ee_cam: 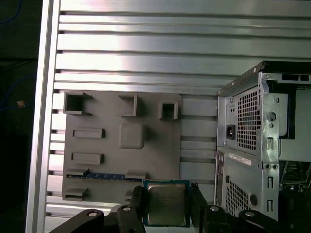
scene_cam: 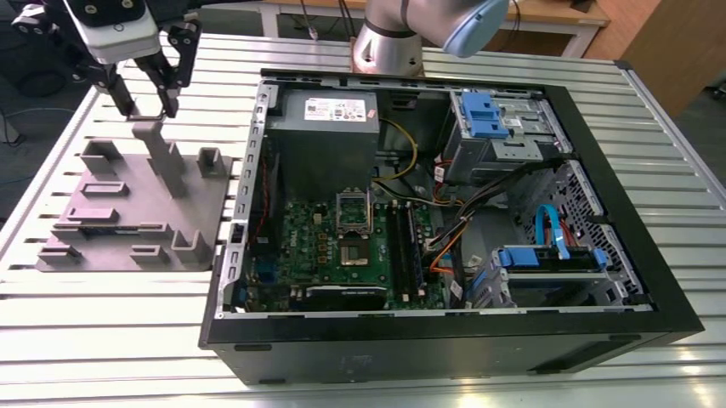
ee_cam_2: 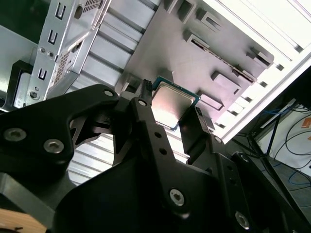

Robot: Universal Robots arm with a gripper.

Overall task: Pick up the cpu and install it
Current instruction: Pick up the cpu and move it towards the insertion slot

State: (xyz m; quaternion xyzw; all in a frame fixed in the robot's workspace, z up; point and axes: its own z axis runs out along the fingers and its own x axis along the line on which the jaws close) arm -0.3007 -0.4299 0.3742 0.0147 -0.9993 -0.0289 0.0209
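Slatted table [ee_cam: 121,53] below; pincer [scene_cam: 148,107] grips cpu [ee_cam: 166,208] above fixture [ee_cam: 146,160]

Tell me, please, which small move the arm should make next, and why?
Probably a short sideways move toward the open case. In the first wrist view the fingers are shut on the cpu. In the exterior view the gripper hangs above the grey fixture, to the exterior view's left of the case, where the motherboard lies.

The square, silver-topped cpu [ee_cam: 166,205] is pinched at its edges by the end effector [ee_cam: 167,195].
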